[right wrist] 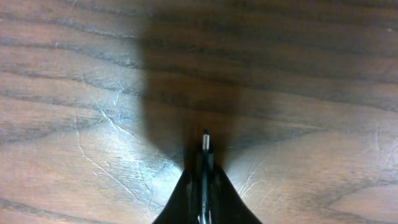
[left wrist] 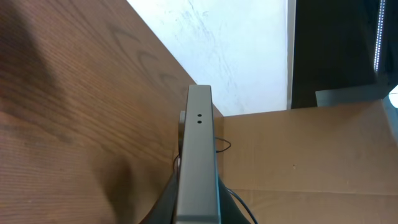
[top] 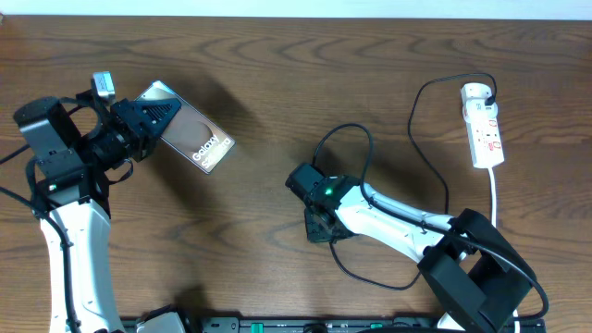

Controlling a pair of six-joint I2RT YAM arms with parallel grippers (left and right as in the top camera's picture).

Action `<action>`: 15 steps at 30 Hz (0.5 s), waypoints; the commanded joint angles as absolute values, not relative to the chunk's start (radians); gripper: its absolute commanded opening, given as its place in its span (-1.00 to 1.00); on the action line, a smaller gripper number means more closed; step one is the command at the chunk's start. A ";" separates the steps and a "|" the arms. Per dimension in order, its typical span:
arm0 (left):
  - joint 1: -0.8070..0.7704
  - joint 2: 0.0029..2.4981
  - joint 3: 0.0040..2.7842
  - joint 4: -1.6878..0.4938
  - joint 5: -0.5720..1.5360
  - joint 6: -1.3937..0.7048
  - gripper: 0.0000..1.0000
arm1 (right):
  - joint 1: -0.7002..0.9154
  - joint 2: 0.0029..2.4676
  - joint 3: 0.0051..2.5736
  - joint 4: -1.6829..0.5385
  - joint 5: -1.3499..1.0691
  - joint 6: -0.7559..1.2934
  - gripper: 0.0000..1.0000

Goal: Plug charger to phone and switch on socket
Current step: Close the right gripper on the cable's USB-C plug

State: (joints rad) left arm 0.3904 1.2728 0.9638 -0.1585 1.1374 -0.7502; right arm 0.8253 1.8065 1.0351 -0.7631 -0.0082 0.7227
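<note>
My left gripper (top: 148, 118) is shut on one end of the phone (top: 196, 140), gold-bronze side with "Galaxy" lettering up, held tilted at the table's left. In the left wrist view the phone's edge (left wrist: 199, 155) with its small holes points away between the fingers (left wrist: 198, 214). My right gripper (top: 319, 225) at the table's middle is shut on the charger plug; the wrist view shows the metal tip (right wrist: 205, 142) sticking out from the closed fingers (right wrist: 205, 186) over bare wood. The charger cable (top: 421, 139) loops back to the socket (top: 485, 125) at the right, where it is plugged in.
The socket's white cord (top: 494, 199) runs down toward the right arm's base (top: 476, 277). Slack cable loops lie round the right arm (top: 356, 268). A cardboard sheet (left wrist: 311, 155) and a white wall (left wrist: 236, 43) show beyond the table edge.
</note>
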 commanded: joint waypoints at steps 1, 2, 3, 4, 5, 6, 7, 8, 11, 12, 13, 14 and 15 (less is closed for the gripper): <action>0.389 1.269 0.970 -0.157 1.152 -0.733 -0.85 | 0.833 1.820 1.053 -0.771 -0.006 0.729 -0.97; 0.388 1.269 0.970 -0.157 1.152 -0.733 -0.85 | 0.833 1.820 1.053 -0.773 -0.008 0.729 -0.97; 0.388 1.269 0.970 -0.157 1.152 -0.733 -0.85 | 0.833 1.820 1.053 -0.778 -0.010 0.730 -0.98; 0.388 1.269 0.970 -0.157 1.152 -0.733 -0.86 | 0.833 1.820 1.053 -0.785 -0.010 0.737 -0.97; 0.389 1.269 0.970 -0.157 1.152 -0.733 -0.86 | 0.833 1.820 1.053 -0.792 -0.014 0.740 -0.98; 0.389 1.269 0.970 -0.157 1.152 -0.733 -0.86 | 0.833 1.820 1.053 -0.797 -0.016 0.741 -0.98; 0.388 1.269 0.970 -0.157 1.152 -0.733 -0.86 | 0.833 1.820 1.053 -0.805 -0.022 0.746 -0.98; 0.389 1.269 0.970 -0.157 1.152 -0.733 -0.85 | 0.833 1.820 1.053 -0.811 -0.031 0.748 -0.98; 0.389 1.269 0.970 -0.157 1.152 -0.733 -0.85 | 0.833 1.820 1.053 -0.829 -0.061 0.756 -0.98; 0.388 1.269 0.970 -0.157 1.152 -0.733 -0.86 | 0.833 1.820 1.053 -0.834 -0.071 0.756 -0.98; 0.389 1.269 0.970 -0.157 1.152 -0.733 -0.86 | 0.833 1.820 1.053 -0.839 -0.083 0.756 -0.98; 0.389 1.269 0.970 -0.157 1.152 -0.733 -0.86 | 0.833 1.820 1.053 -0.846 -0.090 0.762 -0.98; 0.389 1.269 0.970 -0.157 1.152 -0.733 -0.86 | 0.833 1.820 1.053 -0.854 -0.098 0.770 -0.98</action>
State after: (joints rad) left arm 0.3904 1.2728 0.9638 -0.1600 1.1343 -0.7502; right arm 0.8253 1.8069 1.0374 -0.8406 -0.0570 0.7368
